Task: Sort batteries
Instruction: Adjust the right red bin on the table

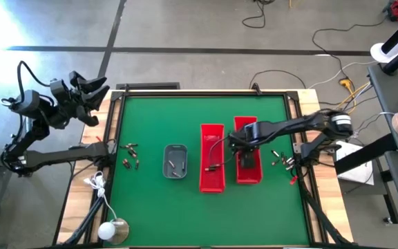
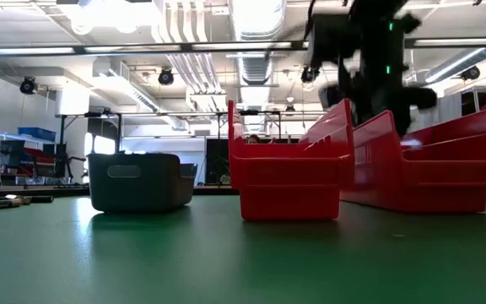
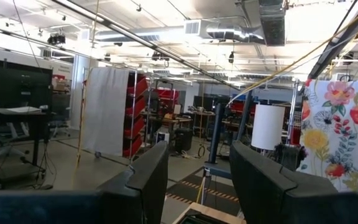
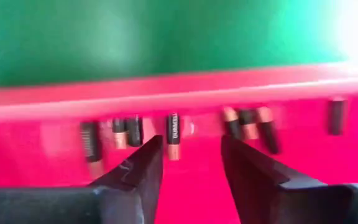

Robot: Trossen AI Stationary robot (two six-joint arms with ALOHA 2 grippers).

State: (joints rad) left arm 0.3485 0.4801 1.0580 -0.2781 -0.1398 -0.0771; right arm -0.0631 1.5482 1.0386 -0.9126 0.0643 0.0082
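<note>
The right gripper [image 4: 188, 163] hangs over the inside of the right red bin [image 1: 248, 168], its two dark fingers [image 4: 135, 168] parted with nothing between them. Directly ahead of the fingers, a row of batteries [image 4: 173, 135] lies on the bin floor against the far wall. One battery sits just beyond the gap between the fingers, close to one finger's tip; more lie to either side of it, and a single one [image 4: 336, 116] rests apart toward the end of the row. They are dark cylinders with copper-coloured ends. The battery nearest the gap carries printed lettering along its body, which reads DURACELL.

From above, the right arm reaches in from the table's right edge and covers much of the right bin, so the batteries inside it are hidden there. A second red bin [image 1: 212, 158] stands just beside it, with a few batteries inside. Beyond that bin from the gripper is a small grey tray [image 1: 175, 160]. Loose batteries lie on the green table [image 1: 150, 124] in two clusters: one [image 1: 279, 158] near the right arm's base, another [image 1: 130, 155] well away past the tray.

The left gripper [image 3: 199, 171] is raised off the table's left corner, fingers spread and empty, facing the room.

In the level view the right gripper is partly cut off at the top.
</note>
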